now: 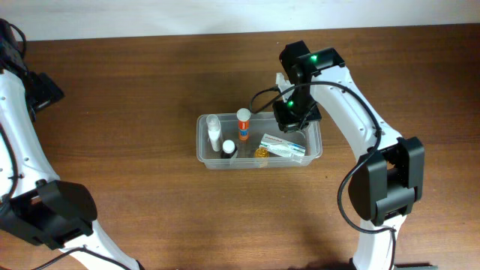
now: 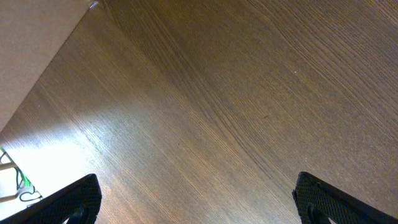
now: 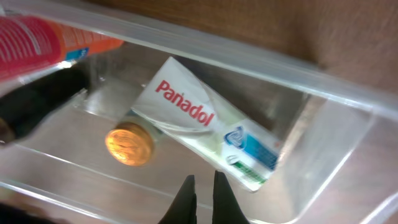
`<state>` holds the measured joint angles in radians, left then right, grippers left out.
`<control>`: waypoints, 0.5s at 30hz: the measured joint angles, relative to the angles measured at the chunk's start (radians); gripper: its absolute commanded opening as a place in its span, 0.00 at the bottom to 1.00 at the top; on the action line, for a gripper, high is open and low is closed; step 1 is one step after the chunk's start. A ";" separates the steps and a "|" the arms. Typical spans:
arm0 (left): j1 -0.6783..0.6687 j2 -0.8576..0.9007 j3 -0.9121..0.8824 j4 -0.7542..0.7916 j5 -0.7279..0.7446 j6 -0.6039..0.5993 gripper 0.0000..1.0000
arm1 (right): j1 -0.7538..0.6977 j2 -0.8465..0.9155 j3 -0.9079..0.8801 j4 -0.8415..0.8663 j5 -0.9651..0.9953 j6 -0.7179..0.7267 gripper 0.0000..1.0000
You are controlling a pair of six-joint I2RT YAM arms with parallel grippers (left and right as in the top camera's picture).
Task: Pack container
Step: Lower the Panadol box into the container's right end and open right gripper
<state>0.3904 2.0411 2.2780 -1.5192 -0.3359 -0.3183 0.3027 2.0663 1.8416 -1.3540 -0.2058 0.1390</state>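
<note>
The clear container (image 1: pixel 201 144) stands at the table's middle. It holds a white bottle (image 1: pixel 214 132), an upright orange-and-white tube (image 1: pixel 243 124), a small white-capped dark bottle (image 1: pixel 228 148), a gold-capped jar (image 1: pixel 260 153) and a white Panadol box (image 1: pixel 283 147). My right gripper (image 1: pixel 291 118) hovers over the container's far right end. In the right wrist view its fingers (image 3: pixel 202 186) are shut and empty above the container's floor, just short of the Panadol box (image 3: pixel 205 130) and the gold cap (image 3: pixel 129 145). My left gripper (image 2: pixel 196 199) is open over bare wood.
The container's rim (image 3: pixel 249 53) runs across the right wrist view, with the orange tube (image 3: pixel 56 40) at the upper left. The left arm (image 1: pixel 41 88) is at the far left edge of the brown wooden table (image 1: pixel 135 82). A pale wall borders the table's back.
</note>
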 measured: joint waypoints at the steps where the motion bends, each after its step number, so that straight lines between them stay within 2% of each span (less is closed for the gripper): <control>1: 0.000 0.000 0.000 0.000 0.000 0.000 0.99 | 0.000 0.000 0.000 0.000 -0.006 0.027 0.04; 8: 0.000 0.000 0.000 0.000 0.000 0.000 0.99 | 0.000 0.000 -0.013 0.012 -0.025 0.166 0.04; 15: 0.000 0.000 0.000 0.000 0.000 0.000 0.99 | 0.000 0.000 -0.137 0.060 -0.013 0.239 0.04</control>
<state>0.3904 2.0411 2.2780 -1.5188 -0.3359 -0.3183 0.3027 2.0663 1.7050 -1.2938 -0.2188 0.3782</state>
